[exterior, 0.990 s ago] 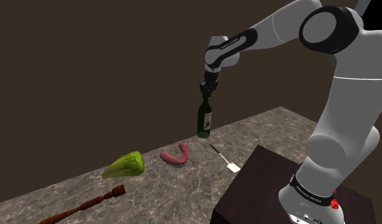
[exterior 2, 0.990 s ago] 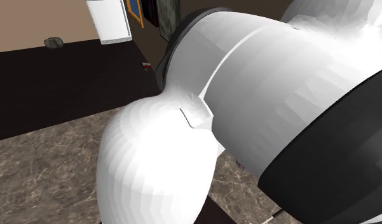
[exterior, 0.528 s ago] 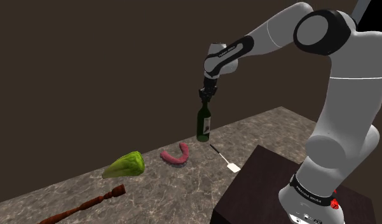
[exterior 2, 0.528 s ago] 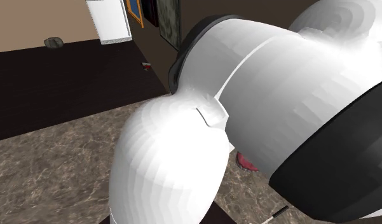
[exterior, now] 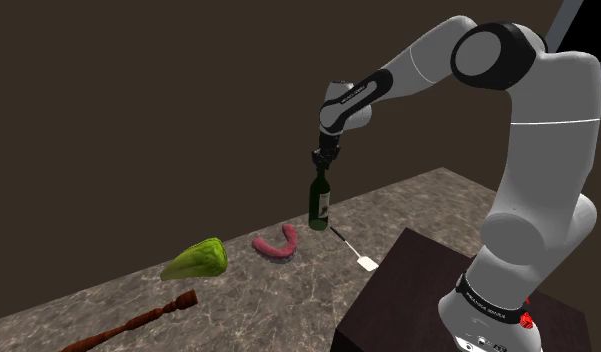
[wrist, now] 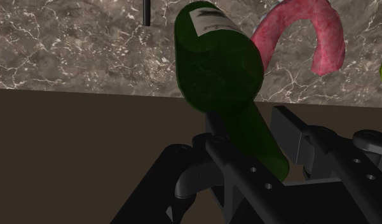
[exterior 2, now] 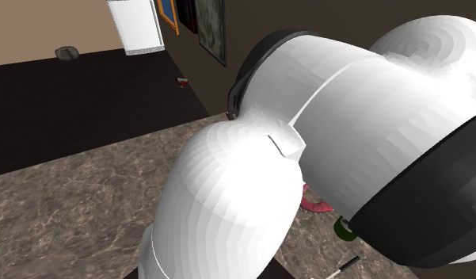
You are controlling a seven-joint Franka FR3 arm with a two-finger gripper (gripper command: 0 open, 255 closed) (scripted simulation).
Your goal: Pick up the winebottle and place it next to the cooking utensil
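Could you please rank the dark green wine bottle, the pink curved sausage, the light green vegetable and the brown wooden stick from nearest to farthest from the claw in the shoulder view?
1. Dark green wine bottle, neck clasped in the claw.
2. Pink curved sausage, below and to the left.
3. Light green vegetable, further left.
4. Brown wooden stick, lower left corner.

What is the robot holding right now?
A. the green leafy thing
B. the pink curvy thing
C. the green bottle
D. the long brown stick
C: the jaws are clamped on the neck of the green bottle, which hangs upright below them.
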